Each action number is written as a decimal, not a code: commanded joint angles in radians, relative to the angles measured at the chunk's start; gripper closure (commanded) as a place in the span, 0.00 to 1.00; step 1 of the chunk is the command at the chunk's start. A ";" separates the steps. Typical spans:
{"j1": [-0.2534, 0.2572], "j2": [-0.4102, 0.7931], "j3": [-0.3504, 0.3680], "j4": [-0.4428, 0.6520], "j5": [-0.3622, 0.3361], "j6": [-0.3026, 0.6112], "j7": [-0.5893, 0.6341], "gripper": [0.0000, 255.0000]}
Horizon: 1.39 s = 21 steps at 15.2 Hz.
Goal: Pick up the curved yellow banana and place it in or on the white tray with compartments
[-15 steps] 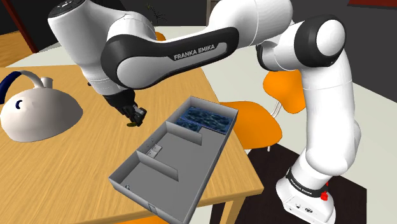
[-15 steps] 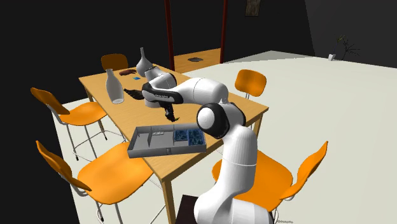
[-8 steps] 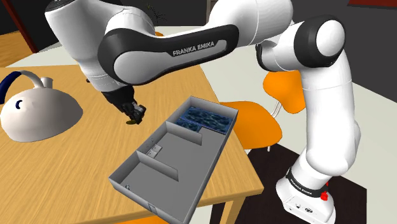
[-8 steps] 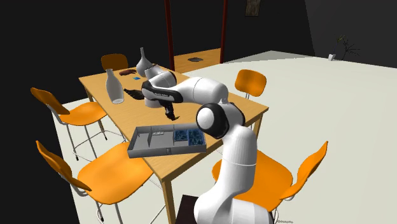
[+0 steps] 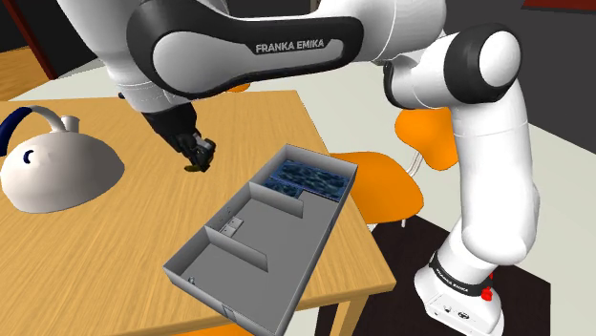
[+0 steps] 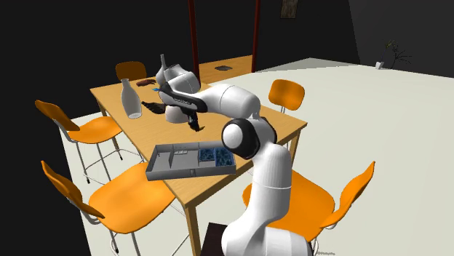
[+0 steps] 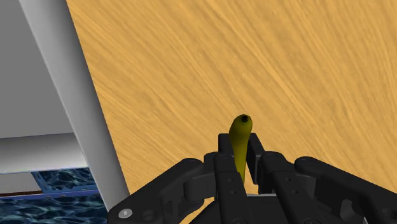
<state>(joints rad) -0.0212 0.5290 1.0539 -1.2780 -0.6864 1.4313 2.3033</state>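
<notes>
Wood-grain table (image 5: 105, 253), smooth matt grey tray (image 5: 279, 241).

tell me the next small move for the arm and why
Probably carry the banana sideways toward the grey tray. The tool is shut on the banana and hangs above the wooden table, with the tray's wall close beside it, so the banana is not yet over any compartment.

The bent white arm holds its end effector (image 5: 197, 157) tilted downward, clamped on the banana (image 7: 241, 135).
</notes>
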 commanded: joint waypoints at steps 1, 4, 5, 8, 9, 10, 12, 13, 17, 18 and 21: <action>0.014 0.002 -0.003 0.033 -0.003 -0.026 -0.009 1.00; 0.043 0.010 -0.010 0.093 -0.011 -0.070 -0.024 1.00; 0.054 0.013 -0.013 0.114 -0.015 -0.085 -0.029 1.00; 0.092 0.026 -0.023 0.185 -0.029 -0.134 -0.045 1.00; 0.107 0.031 -0.028 0.210 -0.034 -0.150 -0.051 1.00; 0.122 0.037 -0.032 0.237 -0.041 -0.168 -0.057 1.00; 0.151 0.048 -0.042 0.287 -0.054 -0.199 -0.069 1.00; 0.086 -0.005 -0.010 0.194 -0.011 -0.166 -0.049 1.00; -0.153 -0.213 0.109 -0.093 0.161 -0.053 -0.026 1.00; -0.216 -0.274 0.139 -0.153 0.213 -0.025 -0.035 1.00; -0.430 -0.543 0.200 -0.317 0.451 0.067 -0.148 1.00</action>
<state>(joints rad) -0.3657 0.0964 1.2349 -1.5264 -0.3395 1.4572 2.2061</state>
